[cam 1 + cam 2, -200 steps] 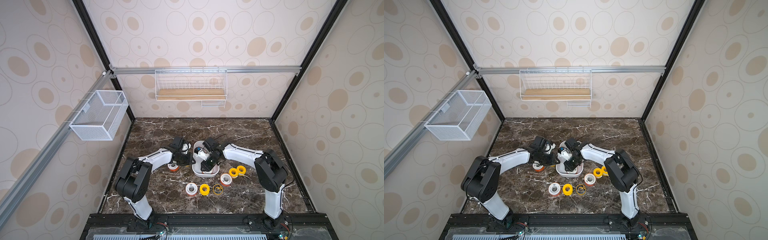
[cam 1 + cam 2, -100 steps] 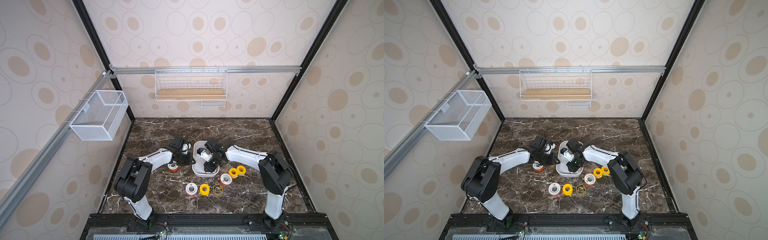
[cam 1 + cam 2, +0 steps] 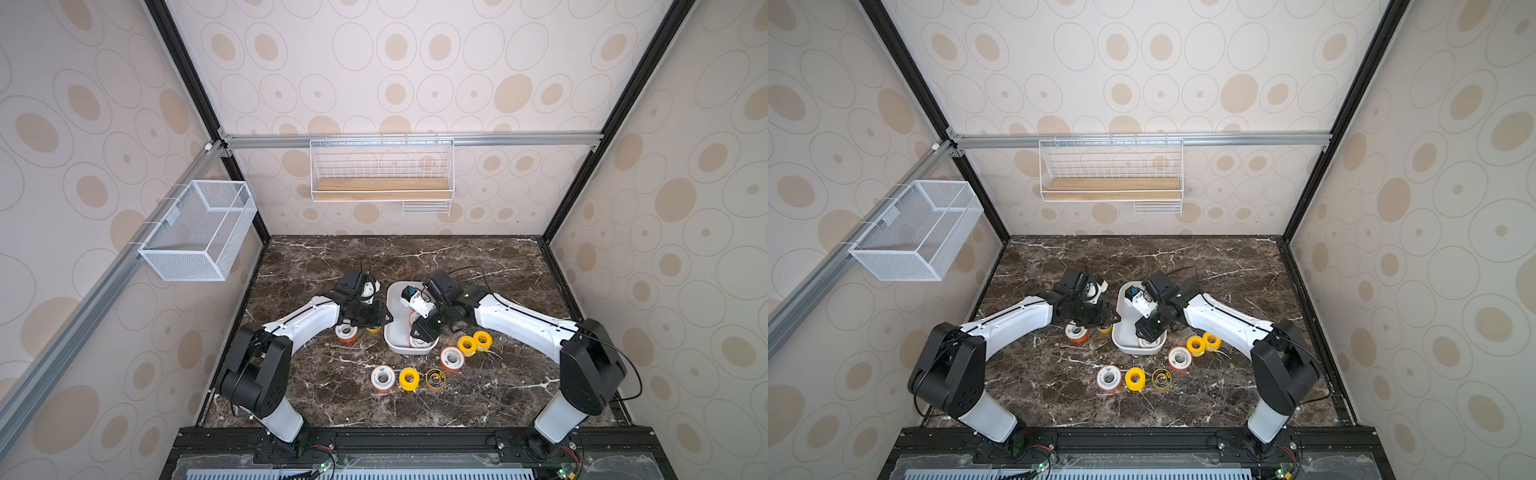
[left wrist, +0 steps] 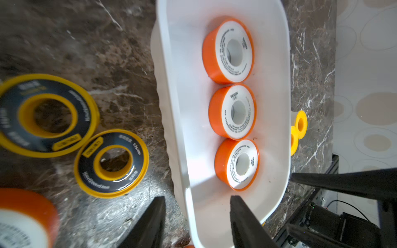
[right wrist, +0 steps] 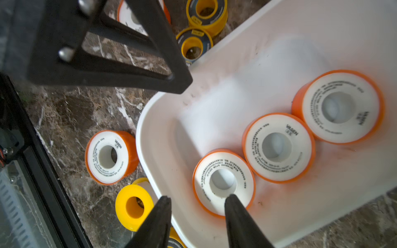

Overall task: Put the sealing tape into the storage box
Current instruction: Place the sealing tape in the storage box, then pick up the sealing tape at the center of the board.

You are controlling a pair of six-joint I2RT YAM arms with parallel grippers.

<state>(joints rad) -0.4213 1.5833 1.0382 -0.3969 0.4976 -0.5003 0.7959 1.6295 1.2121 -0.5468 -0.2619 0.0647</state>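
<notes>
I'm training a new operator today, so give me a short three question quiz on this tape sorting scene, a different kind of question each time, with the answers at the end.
1. How many spools of sealing tape lie inside the storage box?
2. True or false: the spools in the box are solid yellow.
3. The right claw is: A) shut on a spool; B) open, at one end of the box; C) out of view.

Key
1. Three, in a row.
2. False: they are white-faced with orange rims.
3. B.
</notes>
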